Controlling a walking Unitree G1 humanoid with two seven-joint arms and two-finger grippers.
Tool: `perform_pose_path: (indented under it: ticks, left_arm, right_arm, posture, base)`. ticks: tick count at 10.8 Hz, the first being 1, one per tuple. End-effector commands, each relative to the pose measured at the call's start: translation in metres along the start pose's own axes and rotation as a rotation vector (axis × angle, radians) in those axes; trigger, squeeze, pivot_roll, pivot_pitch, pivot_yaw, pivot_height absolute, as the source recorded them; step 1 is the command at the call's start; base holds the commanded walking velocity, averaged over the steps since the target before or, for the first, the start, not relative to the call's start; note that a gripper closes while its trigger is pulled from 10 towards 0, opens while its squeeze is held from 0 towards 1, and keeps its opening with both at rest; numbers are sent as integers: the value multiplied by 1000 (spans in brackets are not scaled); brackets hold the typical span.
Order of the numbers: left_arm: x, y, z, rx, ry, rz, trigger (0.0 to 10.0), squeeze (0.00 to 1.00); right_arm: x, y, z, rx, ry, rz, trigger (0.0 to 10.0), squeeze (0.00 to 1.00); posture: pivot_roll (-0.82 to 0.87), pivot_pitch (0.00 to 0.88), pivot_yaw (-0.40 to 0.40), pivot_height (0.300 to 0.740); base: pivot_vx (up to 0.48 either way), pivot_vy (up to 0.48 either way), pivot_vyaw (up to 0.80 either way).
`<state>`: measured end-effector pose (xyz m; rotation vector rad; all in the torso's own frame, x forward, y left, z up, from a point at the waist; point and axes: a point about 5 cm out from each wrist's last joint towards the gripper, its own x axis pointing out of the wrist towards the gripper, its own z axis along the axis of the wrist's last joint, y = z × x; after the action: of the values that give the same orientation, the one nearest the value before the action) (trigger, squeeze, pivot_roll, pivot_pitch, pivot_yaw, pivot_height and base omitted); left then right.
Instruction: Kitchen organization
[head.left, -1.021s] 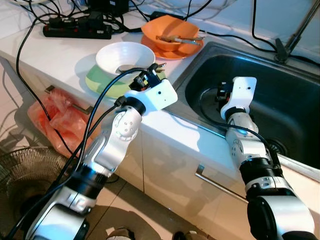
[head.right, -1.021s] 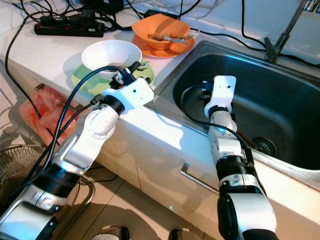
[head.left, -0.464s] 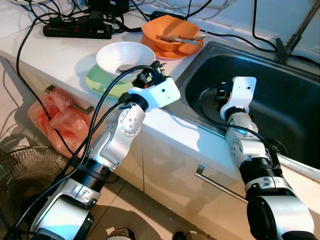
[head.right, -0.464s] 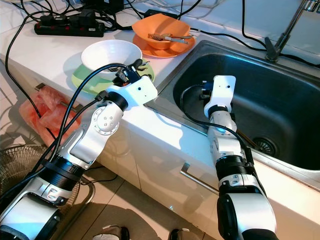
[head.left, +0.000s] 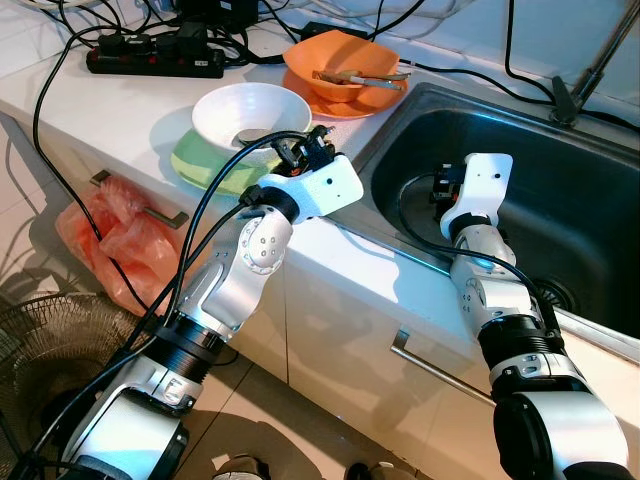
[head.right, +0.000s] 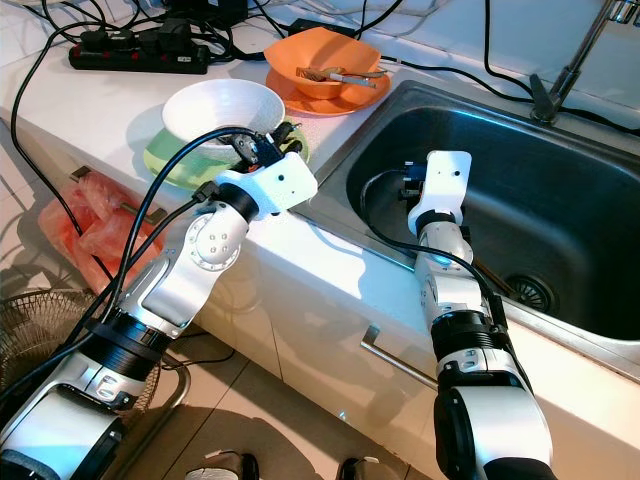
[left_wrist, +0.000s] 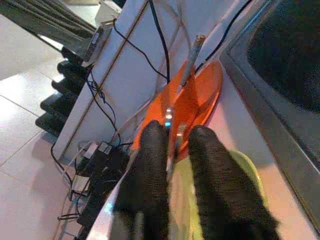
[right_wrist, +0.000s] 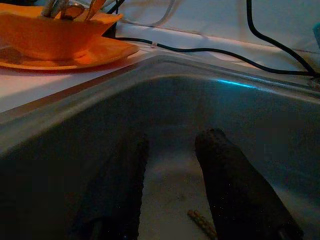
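A smooth white bowl (head.left: 249, 113) sits on a green plate (head.left: 197, 160) left of the steel sink (head.left: 560, 190). The left gripper (left_wrist: 172, 145), fingers pinched on a thin utensil (left_wrist: 173, 147), hovers over the plate's sink-side rim. The right gripper (right_wrist: 170, 165) reaches into the sink, fingers apart.

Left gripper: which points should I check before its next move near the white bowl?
1. Left gripper over the green plate, beside the white bowl: ok.
2. Left gripper's grasp: cannot tell.
3. White bowl upright on the green plate: ok.
4. Right gripper open, low in the sink, out of the way: ok.
5. Black cable arches close to the bowl, might snag: not ok.
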<state>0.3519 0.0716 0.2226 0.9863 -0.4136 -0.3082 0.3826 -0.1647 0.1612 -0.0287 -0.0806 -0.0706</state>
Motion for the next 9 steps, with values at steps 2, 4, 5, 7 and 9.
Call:
perform_pose_path:
  ticks: [2, 4, 5, 7, 9]
  left_arm:
    - [3, 3, 4, 13, -17, 11, 0, 0]
    - [3, 4, 5, 14, -21, 15, 0, 0]
    - [4, 7, 6, 17, -25, 26, 0, 0]
    - [4, 20, 13, 45, -44, 89, 10000, 0]
    - [3, 28, 15, 59, -42, 113, 10000, 0]
  right_arm:
    - [-1, -1, -1, 11, -3, -6, 10000, 0]
    - [-1, -1, -1, 12, -3, -5, 10000, 0]
    - [-1, -1, -1, 13, -3, -4, 10000, 0]
    - [-1, -1, -1, 16, -4, -2, 10000, 0]
    - [-1, 1, 0, 19, -5, 4, 10000, 0]
  posture:
    - [64, 109, -41, 740]
    - [64, 109, -41, 740]
    - [64, 109, -41, 740]
    - [70, 110, -46, 740]
    - [70, 110, -46, 740]
  base:
    - [0, 0, 0]
    - [0, 0, 0]
    - [0, 0, 0]
    - [0, 0, 0]
    - [0, 0, 0]
